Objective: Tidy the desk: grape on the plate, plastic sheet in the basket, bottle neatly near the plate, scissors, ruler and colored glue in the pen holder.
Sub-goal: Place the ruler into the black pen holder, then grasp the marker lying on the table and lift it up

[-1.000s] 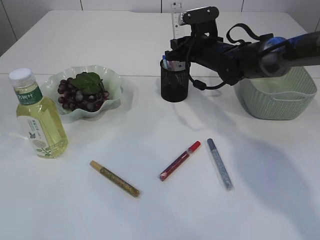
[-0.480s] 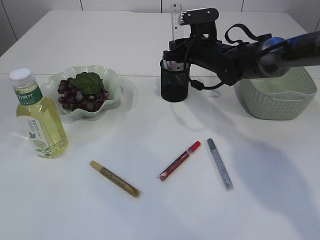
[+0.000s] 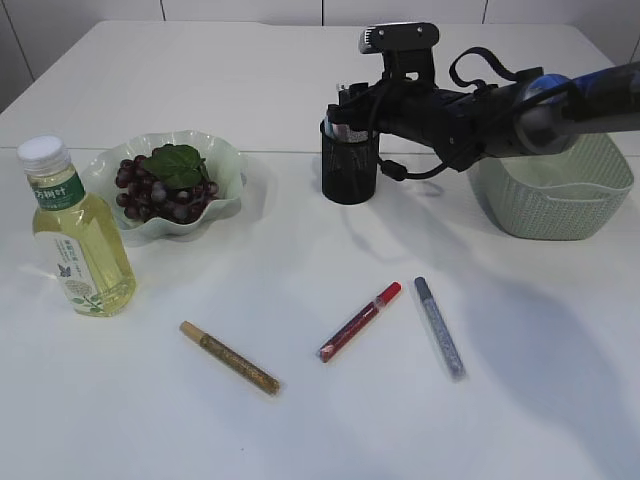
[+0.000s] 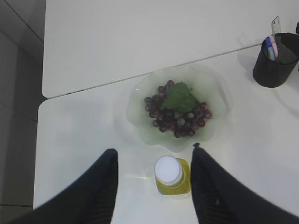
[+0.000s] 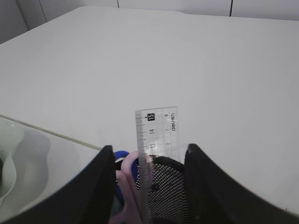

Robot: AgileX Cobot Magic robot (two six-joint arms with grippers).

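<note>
The clear ruler [image 5: 159, 130] stands in the black mesh pen holder [image 3: 350, 170] beside the blue and pink scissors [image 5: 128, 177]. My right gripper [image 5: 149, 147] hovers just over the holder, open, with its jaws apart on either side of the ruler and not touching it. Three colored glue sticks lie on the table: gold [image 3: 230, 357], red [image 3: 360, 321] and silver [image 3: 440, 327]. Grapes [image 3: 165, 190] sit on the green plate [image 3: 225, 160]. The bottle [image 4: 170, 173] stands upright by the plate, below my open left gripper [image 4: 154, 150]. The plastic sheet is out of view.
A pale green basket [image 3: 555, 205] stands at the right, behind the right arm. A table seam runs behind the plate and the pen holder. The left arm does not show in the exterior view.
The ruler, which stuck up high above the holder, has dropped down into it. My right gripper's jaws have widened and let it go. The left side is unchanged.
</note>
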